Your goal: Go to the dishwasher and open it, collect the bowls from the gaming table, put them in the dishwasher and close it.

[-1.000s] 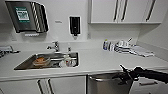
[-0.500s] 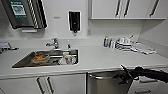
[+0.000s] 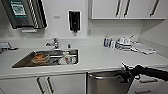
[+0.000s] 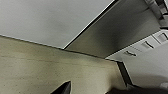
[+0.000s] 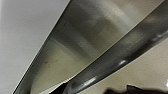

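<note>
While the right gripper [image 3: 125, 72] reaches the dishwasher [image 3: 107, 83] handle [image 5: 120, 62], its grip stays unclear.

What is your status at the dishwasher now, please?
Right tool at dishwasher handle, grip unclear. Door looks shut. Nothing seen in the way.

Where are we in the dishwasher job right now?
Early on. Done: the robot stands at the counter facing the dishwasher. In hand: the right pincer is at the top edge of the steel door, and the right wrist view shows the bar handle up close. The door looks barely open, if at all. Left: opening fully, fetching bowls, loading, closing.
</note>
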Available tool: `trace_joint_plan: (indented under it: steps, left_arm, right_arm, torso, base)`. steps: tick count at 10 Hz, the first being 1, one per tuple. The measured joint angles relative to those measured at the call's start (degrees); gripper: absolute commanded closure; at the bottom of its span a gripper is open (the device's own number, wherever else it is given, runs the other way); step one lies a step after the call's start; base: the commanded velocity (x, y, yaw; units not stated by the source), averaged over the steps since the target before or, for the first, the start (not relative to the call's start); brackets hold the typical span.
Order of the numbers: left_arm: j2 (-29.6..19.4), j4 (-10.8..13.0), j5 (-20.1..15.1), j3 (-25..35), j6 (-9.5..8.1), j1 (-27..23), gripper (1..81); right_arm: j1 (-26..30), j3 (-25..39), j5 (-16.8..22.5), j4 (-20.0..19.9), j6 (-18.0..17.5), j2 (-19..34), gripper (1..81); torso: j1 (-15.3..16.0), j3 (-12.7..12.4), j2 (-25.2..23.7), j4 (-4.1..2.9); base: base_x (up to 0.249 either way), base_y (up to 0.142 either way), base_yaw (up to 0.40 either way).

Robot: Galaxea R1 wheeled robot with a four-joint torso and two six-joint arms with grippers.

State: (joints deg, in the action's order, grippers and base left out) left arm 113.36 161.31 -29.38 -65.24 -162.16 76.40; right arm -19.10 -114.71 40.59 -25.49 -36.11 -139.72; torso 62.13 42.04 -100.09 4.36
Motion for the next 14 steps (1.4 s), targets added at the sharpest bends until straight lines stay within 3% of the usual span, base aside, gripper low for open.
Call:
trace_joint_plan:
  steps: [1, 3, 8, 14]
  left_arm:
    - [0.0, 0.0, 0.02, -0.07, 0.0, 0.01, 1.0]
    - [0.0, 0.0, 0.02, -0.11, -0.02, 0.01, 1.0]
    - [0.8, 0.0, 0.06, -0.52, -0.02, 0.01, 1.0]
    - [1.24, 0.0, -0.02, -1.54, 0.0, 0.01, 1.0]
  right_arm:
    - [0.26, -0.17, -0.05, 2.36, -2.56, -0.41, 1.0]
    - [-0.38, -0.33, -0.5, 3.83, -3.63, -1.11, 1.0]
    - [-3.13, -2.84, -5.71, 4.28, -4.21, -1.4, 1.0]
    - [-4.22, -4.8, -7.33, 6.06, -4.49, -2.32, 1.0]
  torso:
    - [0.0, 0.0, 0.0, 0.0]
    - [0.0, 0.0, 0.0, 0.0]
    - [0.0, 0.0, 0.0, 0.0]
    - [0.0, 0.0, 0.0, 0.0]
  base:
    - [0.0, 0.0, 0.0]
    - [0.0, 0.0, 0.0]
    - [0.0, 0.0, 0.0]
    - [0.0, 0.0, 0.0]
